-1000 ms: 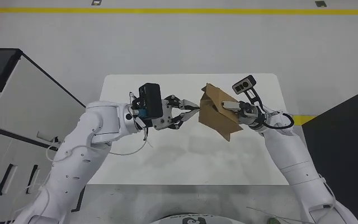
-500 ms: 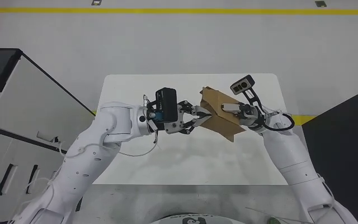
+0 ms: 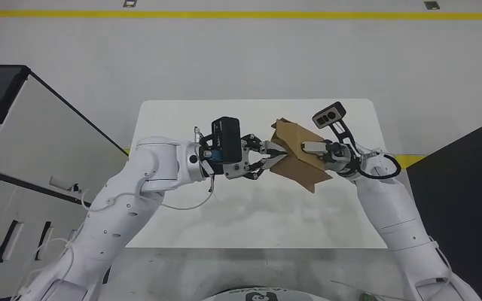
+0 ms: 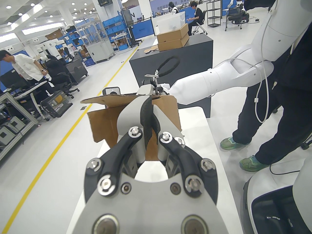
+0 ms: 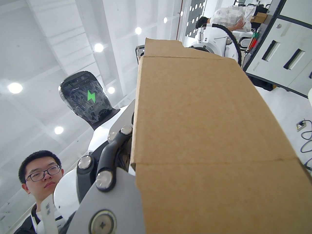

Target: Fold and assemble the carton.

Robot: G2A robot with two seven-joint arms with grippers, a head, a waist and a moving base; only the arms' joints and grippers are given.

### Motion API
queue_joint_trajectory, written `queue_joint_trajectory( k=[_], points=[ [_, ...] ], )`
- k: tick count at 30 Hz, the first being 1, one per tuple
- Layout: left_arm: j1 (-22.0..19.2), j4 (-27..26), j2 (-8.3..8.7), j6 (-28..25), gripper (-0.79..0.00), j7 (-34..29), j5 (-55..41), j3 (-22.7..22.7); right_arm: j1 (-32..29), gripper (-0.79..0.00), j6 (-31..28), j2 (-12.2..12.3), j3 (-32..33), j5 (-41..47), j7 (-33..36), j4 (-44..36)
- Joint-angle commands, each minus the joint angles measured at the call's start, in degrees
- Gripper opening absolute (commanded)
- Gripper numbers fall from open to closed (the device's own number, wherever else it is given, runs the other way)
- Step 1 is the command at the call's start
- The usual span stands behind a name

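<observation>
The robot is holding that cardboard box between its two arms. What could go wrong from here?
1. The fingers of the left gripper are shut and only push against the carton's flaps; they could slip off, or tear the flaps if they push too hard.
2. The carton looks half-folded with loose flaps, and the right gripper holds its other side; pushing together might crease it wrongly or crush it.

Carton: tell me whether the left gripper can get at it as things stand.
Likely yes. The left gripper sits right at the carton edge facing it, with nothing between them. The right gripper holds the opposite side and does not block the way.
</observation>
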Motion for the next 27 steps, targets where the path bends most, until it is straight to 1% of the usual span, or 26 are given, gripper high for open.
queue_joint_trajectory(
  k=[1, 13, 23, 27],
  points=[
    [0.05, -0.11, -0.02, -0.06, -0.785, -0.04, 0.04, 0.05, -0.16, -0.785, -0.05, -0.02, 0.15, 0.04, 0.03, -0.21],
    [-0.07, -0.16, -0.52, 0.12, -0.785, 0.21, -0.38, 2.09, -0.80, -0.785, -0.20, -0.38, -0.19, 0.23, -0.15, -1.26],
    [0.36, -0.48, -0.31, -0.11, -0.785, -0.61, -0.48, 0.35, -1.21, -0.785, 0.08, -0.44, 0.50, -0.21, -0.30, -1.45],
    [0.65, -0.21, -0.35, -0.52, -0.785, -0.48, -0.99, 0.64, -1.41, -0.785, 0.02, -0.50, 0.62, -0.22, -0.56, -1.65]
  ],
)
